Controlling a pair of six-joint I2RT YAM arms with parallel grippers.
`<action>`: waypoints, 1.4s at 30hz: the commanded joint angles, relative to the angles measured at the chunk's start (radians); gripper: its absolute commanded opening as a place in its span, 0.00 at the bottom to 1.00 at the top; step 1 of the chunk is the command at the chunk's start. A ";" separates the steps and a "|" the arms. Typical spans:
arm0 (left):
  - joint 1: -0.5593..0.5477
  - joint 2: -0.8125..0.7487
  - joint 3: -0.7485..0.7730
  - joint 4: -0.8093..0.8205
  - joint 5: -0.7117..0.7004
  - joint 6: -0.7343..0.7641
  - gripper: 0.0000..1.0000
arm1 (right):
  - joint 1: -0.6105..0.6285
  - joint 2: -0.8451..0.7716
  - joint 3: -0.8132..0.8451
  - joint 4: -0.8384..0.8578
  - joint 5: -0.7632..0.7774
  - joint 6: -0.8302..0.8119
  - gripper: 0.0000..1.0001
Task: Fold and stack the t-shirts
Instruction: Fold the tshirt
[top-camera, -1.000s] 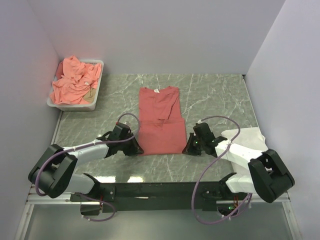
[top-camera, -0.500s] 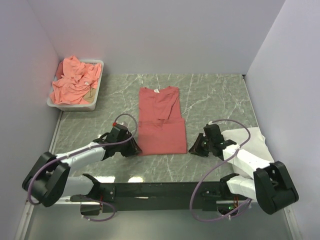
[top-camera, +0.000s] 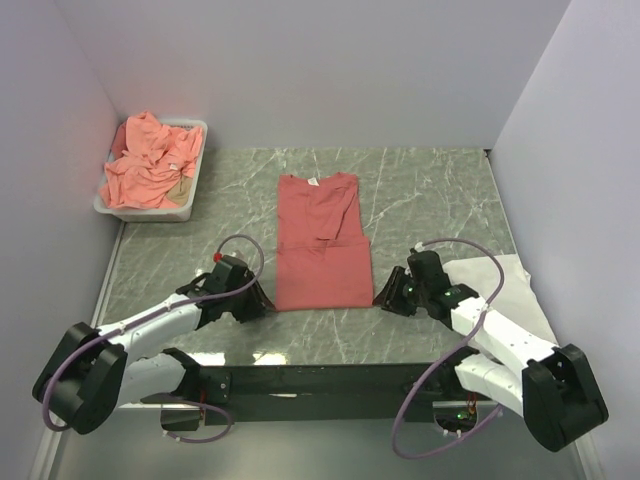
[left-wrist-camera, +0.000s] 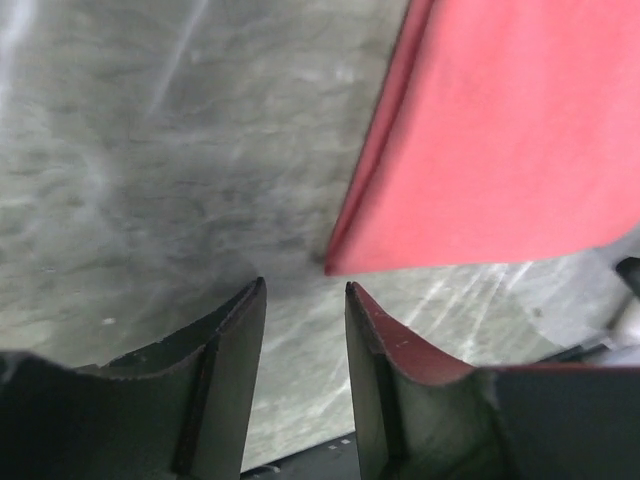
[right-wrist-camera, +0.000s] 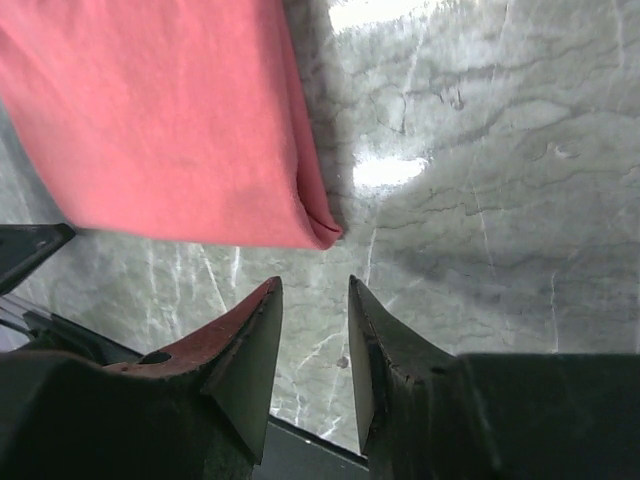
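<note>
Left claw (left-wrist-camera: 305, 300) and right claw (right-wrist-camera: 315, 292) gape empty; I'd pinch the limp coral t-shirt (top-camera: 320, 245) at its near corners.

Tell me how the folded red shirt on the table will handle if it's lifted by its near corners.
Probably floppy: the shirt lies flat as thin layered cloth, so its middle would likely sag between the left gripper and right gripper. It is likely light. The folded layers visible at each corner may separate unless they are pinched together.
</note>
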 joint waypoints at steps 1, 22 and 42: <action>0.003 0.035 -0.018 0.118 0.053 -0.011 0.44 | 0.016 0.033 -0.005 0.037 -0.004 0.008 0.40; -0.005 0.143 -0.032 0.148 -0.005 -0.011 0.38 | 0.036 0.192 -0.028 0.190 0.034 0.034 0.38; -0.071 0.130 -0.018 0.147 -0.011 -0.091 0.17 | 0.038 0.174 -0.015 0.197 -0.003 0.028 0.12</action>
